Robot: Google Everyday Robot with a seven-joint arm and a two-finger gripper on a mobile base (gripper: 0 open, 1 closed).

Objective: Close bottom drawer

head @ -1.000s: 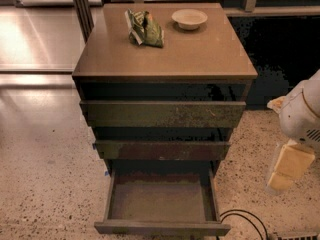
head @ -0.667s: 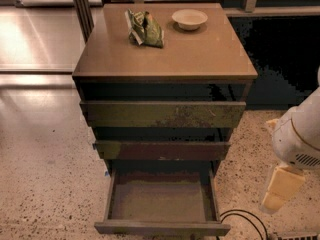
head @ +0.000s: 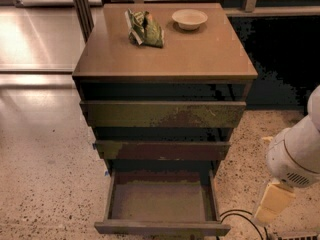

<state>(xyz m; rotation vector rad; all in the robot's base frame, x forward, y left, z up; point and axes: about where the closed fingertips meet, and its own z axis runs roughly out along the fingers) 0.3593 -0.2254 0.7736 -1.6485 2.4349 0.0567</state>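
Dark brown-olive, the bottom drawer (head: 161, 228) stands pulled well out of the cabinet (head: 165, 59) toward the camera, lowest of three. Its shallow box opens upward and its front runs left to right just above the picture's lower edge. The gripper (head: 272, 204) hangs low to the right of the drawer, apart from it, under the white arm (head: 295, 154). The gripper is spread wide.

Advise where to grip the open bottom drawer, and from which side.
Pinch the top lip of the bottom drawer front, mid-width, from above: it is handleless and pulled out, so likely only that edge offers purchase. The pincer hangs low, right of it.
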